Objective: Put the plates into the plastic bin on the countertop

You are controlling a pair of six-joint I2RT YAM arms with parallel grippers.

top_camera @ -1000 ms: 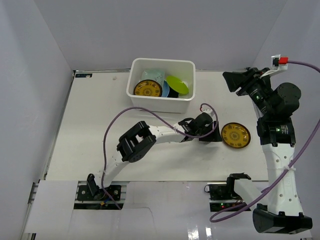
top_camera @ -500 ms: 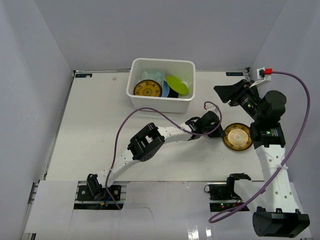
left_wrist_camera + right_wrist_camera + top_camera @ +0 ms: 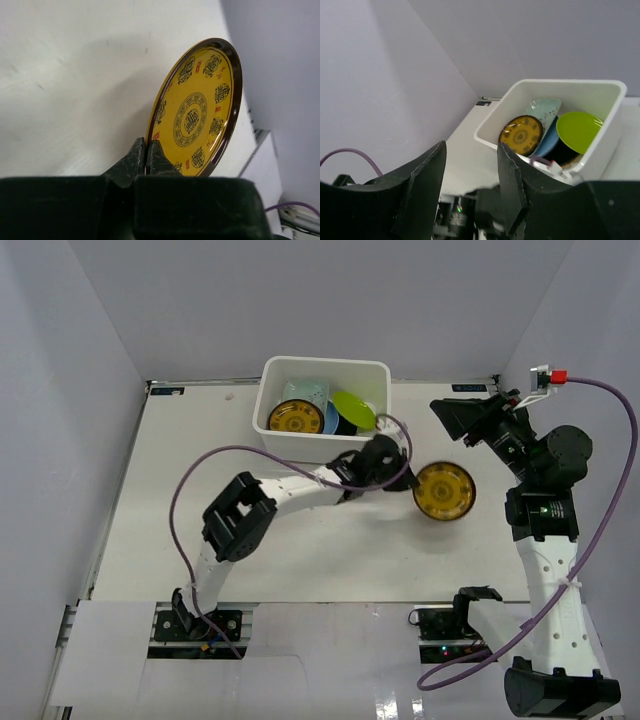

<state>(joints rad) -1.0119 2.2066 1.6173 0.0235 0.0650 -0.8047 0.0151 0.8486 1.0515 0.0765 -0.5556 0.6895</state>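
Back centre of tabletop: plastic bin, holding a patterned yellow plate, speckled pale-green plate, light blue plate, lime green plate, black plate underneath

Just right of the bin's front corner: left hand, fingers clamped tight on the near rim of a second yellow plate. This plate juts out past the fingertips, to the hand's right, tilted, patterned face showing; near the bin but outside it

Far right, raised: right hand, fingers apart, nothing between them, well clear of the held plate, its camera looking into the bin
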